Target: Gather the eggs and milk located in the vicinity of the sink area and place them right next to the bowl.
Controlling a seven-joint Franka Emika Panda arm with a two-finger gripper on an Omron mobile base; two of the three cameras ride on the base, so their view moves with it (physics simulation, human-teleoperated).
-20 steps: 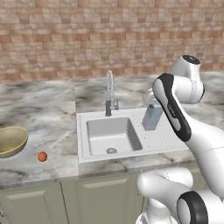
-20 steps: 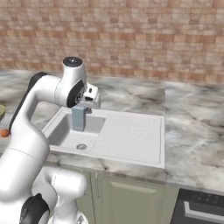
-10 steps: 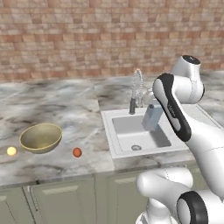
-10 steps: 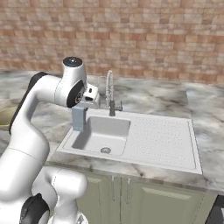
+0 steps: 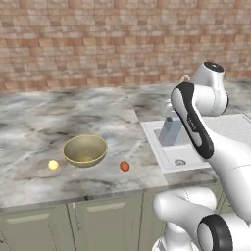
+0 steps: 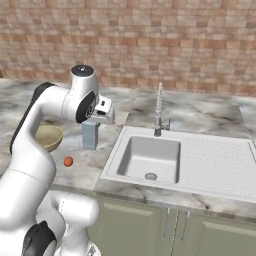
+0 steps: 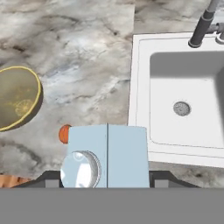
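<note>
Marble counter under brick wall. Near the front edge we see the egg (image 5: 124, 166), just right of the bowl (image 5: 85, 150). Our gripper (image 6: 91, 124) pinches the milk (image 6: 90, 133) by its gabled top, carried above the counter between bowl and sink (image 6: 150, 159). We judge the carton light, stiff, easily tipped; the egg fragile, prone to roll. No writing is legible.
</note>
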